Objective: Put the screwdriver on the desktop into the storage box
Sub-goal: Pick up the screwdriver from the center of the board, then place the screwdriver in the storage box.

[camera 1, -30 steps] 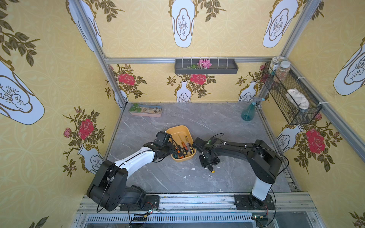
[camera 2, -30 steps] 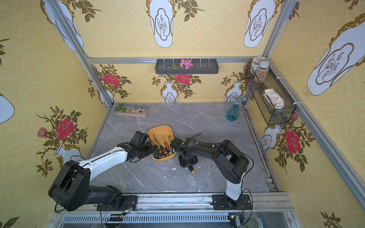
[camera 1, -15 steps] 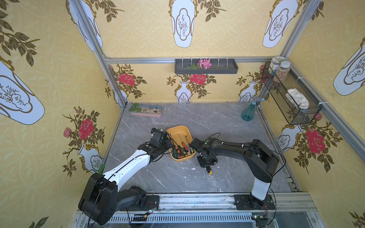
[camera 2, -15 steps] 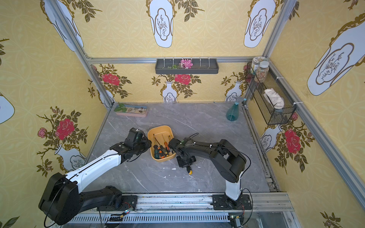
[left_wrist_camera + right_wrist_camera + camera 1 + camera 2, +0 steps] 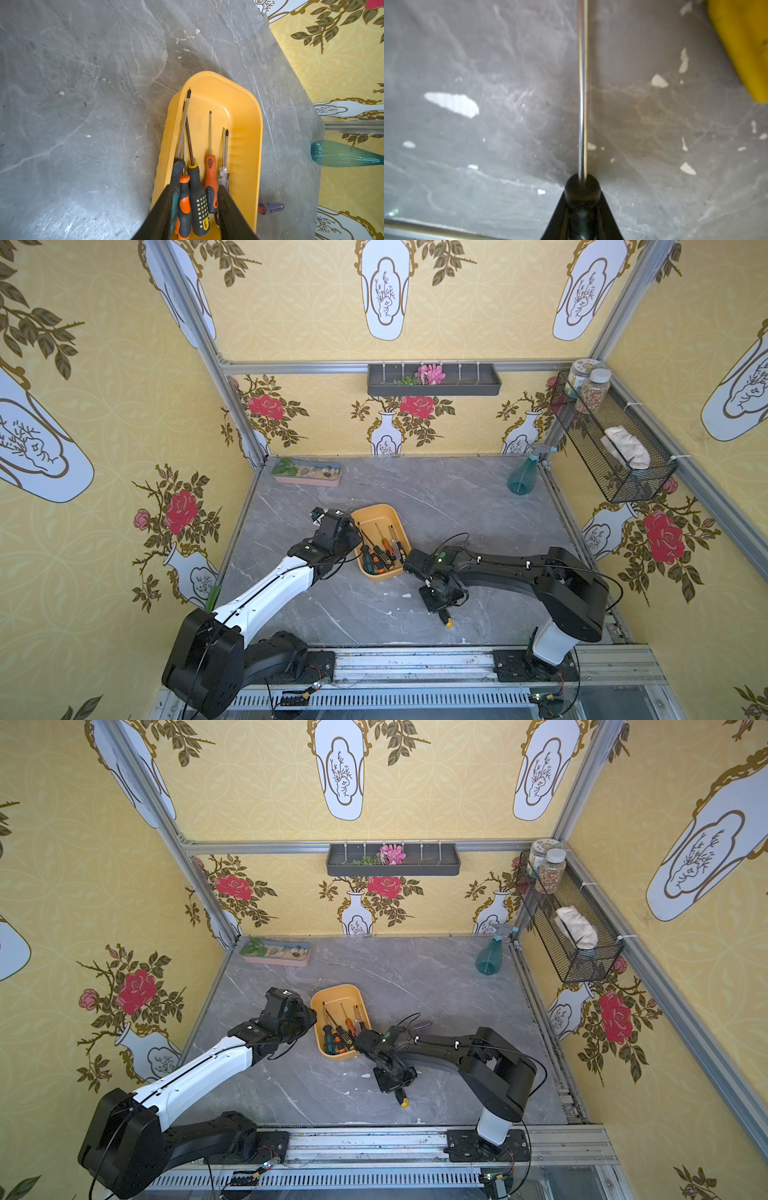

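- As you look down in both top views, the grey veined surface (image 5: pixel 457 497) takes up most of the cell floor, and everything below sits on or over it.
- Your left arm (image 5: pixel 266 593), white and black, reaches from the near rail to the left side of the box. Your right arm (image 5: pixel 519 568), mostly black, reaches to the box's near right corner.
- You find the yellow-orange storage box (image 5: pixel 374 511) near the middle of the surface, between the two hands. It has no lid, and several screwdrivers (image 5: pixel 198 199) lie in it with their handles toward the near end.
- Your left hand (image 5: pixel 195 188) sits at the box's left side. In the left wrist view its two fingers (image 5: pixel 164 209) stand moderately apart, framing those handles, with nothing pinched between them.
- Your right hand (image 5: pixel 582 198) is closed tight on the black collar of a screwdriver (image 5: pixel 583 83), the task's thing. Its bare steel shaft runs straight ahead over the surface, outside the box, near the box's corner. You cannot tell whether it is lifted clear of the surface.
- Its yellow-tipped handle end (image 5: pixel 447 620) pokes out from under that hand toward the near rail.
- A purple-handled screwdriver (image 5: pixel 271 207) lies on the surface just beside the box's right wall.
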Controlling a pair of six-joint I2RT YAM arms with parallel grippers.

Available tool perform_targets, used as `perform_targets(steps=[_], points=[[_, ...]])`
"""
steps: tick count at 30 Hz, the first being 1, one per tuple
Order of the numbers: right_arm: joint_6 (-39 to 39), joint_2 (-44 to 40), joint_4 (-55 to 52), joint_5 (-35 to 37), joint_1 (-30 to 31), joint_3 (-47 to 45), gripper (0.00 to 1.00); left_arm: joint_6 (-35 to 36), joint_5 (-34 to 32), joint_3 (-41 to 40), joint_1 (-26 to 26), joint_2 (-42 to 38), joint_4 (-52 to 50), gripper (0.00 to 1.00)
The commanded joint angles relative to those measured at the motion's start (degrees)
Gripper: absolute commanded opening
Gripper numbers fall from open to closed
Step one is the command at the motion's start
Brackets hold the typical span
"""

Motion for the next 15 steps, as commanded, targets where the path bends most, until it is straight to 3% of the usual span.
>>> perform_targets(steps=[1,8,15], points=[[1.5,-3.3,-4.0,-0.9,0.0,-0.3,0.09,-1.3,-0.6,-0.4,0.1,0.0,1.8,0.39],[0.8,-7.2,-7.4,-1.0,-2.5,6.2,0.08,-2.4,0.1,-1.7,0.2,-0.3,3.2,0.40],[-2.3,4.2,-5.9,-1.1,-5.7,25.9,0.08,-2.4,2.3,-3.6,0.4,-0.9,4.4,0.41]])
